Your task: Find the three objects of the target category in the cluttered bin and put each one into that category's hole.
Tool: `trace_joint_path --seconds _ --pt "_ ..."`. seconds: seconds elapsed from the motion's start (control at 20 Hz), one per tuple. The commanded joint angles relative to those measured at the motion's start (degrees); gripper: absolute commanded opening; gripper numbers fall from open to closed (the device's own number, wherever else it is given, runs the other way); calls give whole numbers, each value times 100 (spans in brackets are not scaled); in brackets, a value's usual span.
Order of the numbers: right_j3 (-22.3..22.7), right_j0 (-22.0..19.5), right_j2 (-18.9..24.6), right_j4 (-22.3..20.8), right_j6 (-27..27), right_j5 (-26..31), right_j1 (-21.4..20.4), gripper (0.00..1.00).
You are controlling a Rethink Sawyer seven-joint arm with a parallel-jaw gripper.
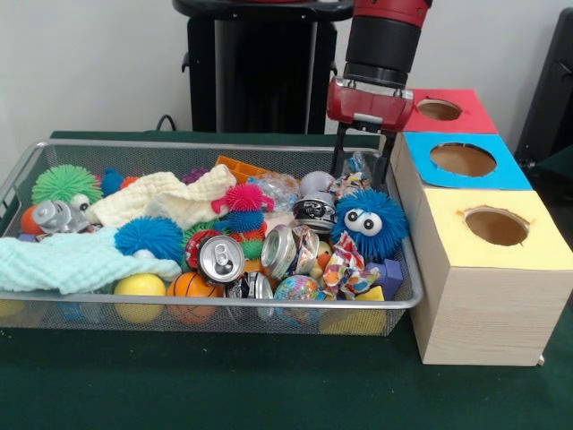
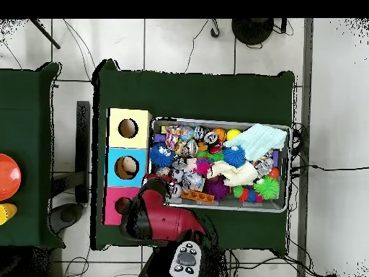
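Observation:
The wire mesh bin (image 1: 269,306) lies on the green table, full of toys, cans and cloths; it also shows in the overhead view (image 2: 220,208). The red-topped hole (image 1: 439,109) is the farthest of three box tops to the bin's right, also seen from overhead (image 2: 122,205). My gripper (image 1: 363,170) hangs down at the bin's far right corner, close to the red hole. Its fingers are apart, either side of a crinkly colourful wrapper (image 1: 356,166). In the overhead view the arm (image 2: 162,216) hides the gripper.
The blue-topped hole (image 1: 463,159) and yellow-topped hole (image 1: 496,226) lie nearer the camera. A blue fuzzy toy with eyes (image 1: 369,222) sits just in front of the gripper. Silver cans (image 1: 221,258), a cream cloth (image 1: 170,199), a pale blue towel (image 1: 72,262) and spiky balls fill the bin.

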Motion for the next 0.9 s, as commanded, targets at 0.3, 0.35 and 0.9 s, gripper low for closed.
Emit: trace_joint_path --seconds 0.3,0.35,0.9 --pt "-702 -262 355 -481 486 44 23 100" --pt "-714 -257 346 -490 494 27 37 100" --pt "-896 -358 177 -510 638 -283 476 100"
